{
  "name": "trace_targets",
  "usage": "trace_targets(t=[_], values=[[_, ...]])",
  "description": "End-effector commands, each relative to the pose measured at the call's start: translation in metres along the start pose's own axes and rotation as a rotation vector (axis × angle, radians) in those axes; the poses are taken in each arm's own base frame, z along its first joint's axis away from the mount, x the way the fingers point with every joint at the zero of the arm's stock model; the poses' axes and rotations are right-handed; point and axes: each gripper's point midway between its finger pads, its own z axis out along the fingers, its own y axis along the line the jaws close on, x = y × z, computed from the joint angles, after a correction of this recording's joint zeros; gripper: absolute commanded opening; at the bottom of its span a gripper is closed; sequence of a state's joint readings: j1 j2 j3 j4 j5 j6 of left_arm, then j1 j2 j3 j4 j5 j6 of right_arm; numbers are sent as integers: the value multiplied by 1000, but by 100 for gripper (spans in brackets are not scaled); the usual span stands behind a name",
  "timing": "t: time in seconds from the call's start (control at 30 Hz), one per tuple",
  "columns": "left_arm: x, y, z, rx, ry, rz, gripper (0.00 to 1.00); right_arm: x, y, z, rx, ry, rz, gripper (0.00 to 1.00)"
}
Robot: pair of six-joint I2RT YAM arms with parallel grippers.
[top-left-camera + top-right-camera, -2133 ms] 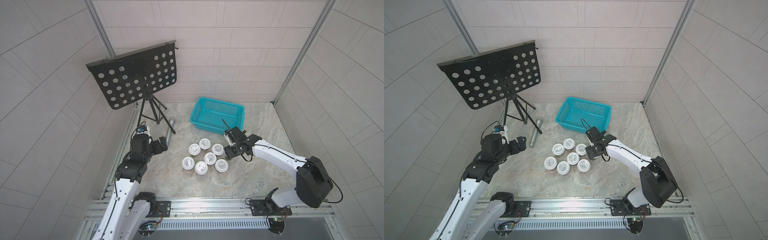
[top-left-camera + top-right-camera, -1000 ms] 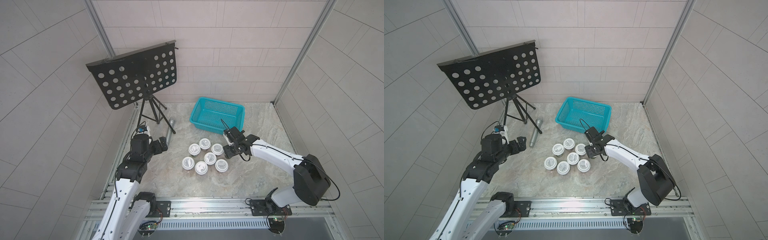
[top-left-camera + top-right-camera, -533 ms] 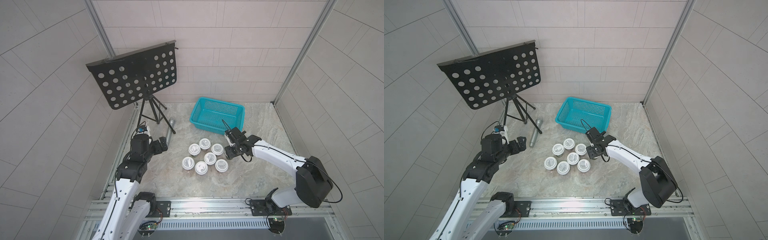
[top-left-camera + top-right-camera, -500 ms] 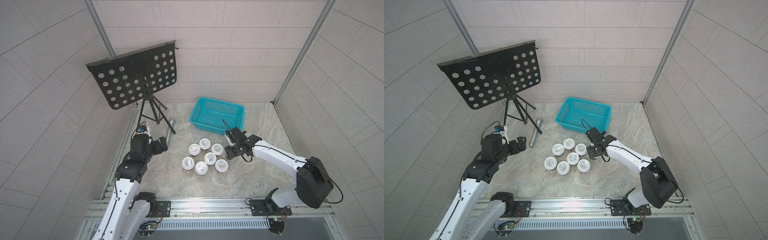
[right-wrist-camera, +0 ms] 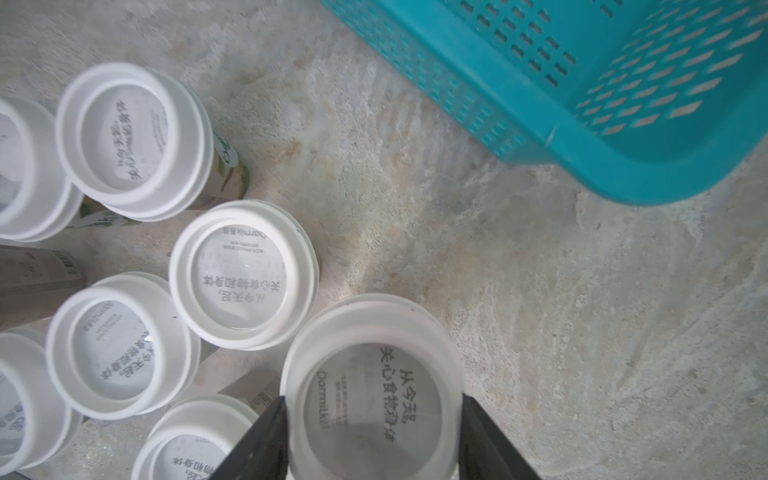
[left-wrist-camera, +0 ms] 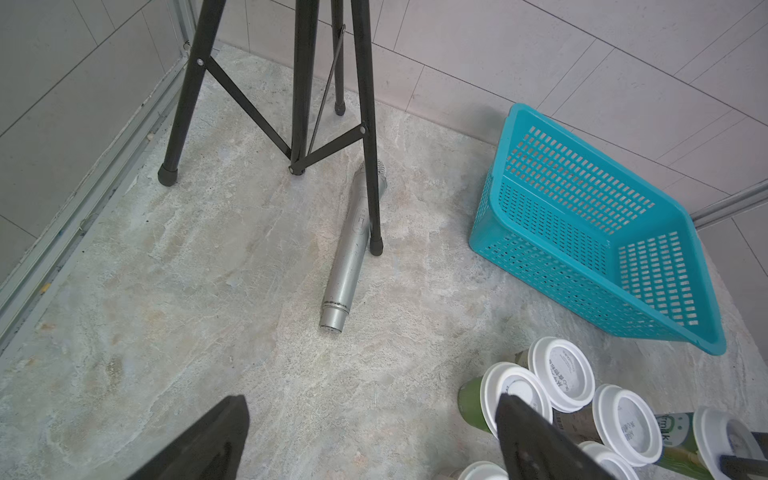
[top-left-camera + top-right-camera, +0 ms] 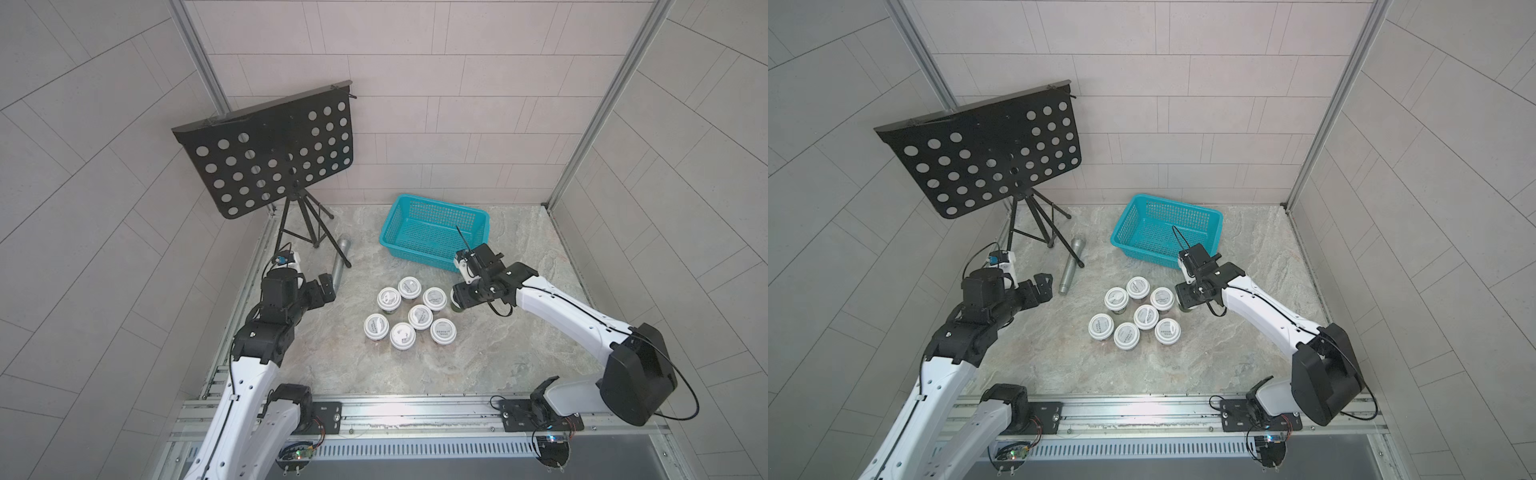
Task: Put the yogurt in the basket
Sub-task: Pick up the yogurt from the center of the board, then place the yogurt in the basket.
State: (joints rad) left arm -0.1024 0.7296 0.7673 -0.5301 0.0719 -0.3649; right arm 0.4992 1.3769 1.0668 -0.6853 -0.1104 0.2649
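My right gripper [image 5: 374, 401] is shut on one yogurt cup [image 5: 370, 374], a black finger pressed on each side of its white lid. In both top views this gripper [image 7: 462, 298] [image 7: 1185, 300] sits just right of the cluster and a little in front of the basket's near rim. Several more yogurt cups [image 7: 409, 311] [image 7: 1138, 311] stand packed together on the stone floor. The teal basket [image 7: 390, 220] [image 7: 1121, 226] [image 6: 498, 166] holds nothing. My left gripper [image 7: 326, 291] [image 6: 372, 401] hangs open over bare floor, left of the cups.
A black music stand [image 7: 270, 153] on a tripod [image 7: 299, 224] rises at the back left. A grey metal cylinder [image 7: 340, 262] [image 6: 353, 249] lies under one tripod leg. Tiled walls close in the floor on three sides, and a metal rail [image 7: 395, 411] runs along the front.
The right jaws have narrowed a little onto the cup, and that arm has shifted only slightly. The left arm has not moved.
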Motion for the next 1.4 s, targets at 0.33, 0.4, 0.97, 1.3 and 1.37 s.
trace_targets(t=[0.33, 0.4, 0.97, 1.3, 1.37], values=[[4, 2, 2, -2, 12, 8, 100, -82, 12, -66, -190, -216, 32, 63], [4, 2, 1, -3, 11, 8, 100, -96, 5, -68, -188, -238, 50, 63], [4, 2, 2, 0, 14, 8, 100, -154, -80, -11, 72, -214, 170, 62], [5, 2, 3, 1, 18, 7, 100, -143, -95, 34, 139, -73, 145, 62], [5, 2, 2, 0, 16, 7, 100, -139, -96, 41, 144, -45, 144, 62]])
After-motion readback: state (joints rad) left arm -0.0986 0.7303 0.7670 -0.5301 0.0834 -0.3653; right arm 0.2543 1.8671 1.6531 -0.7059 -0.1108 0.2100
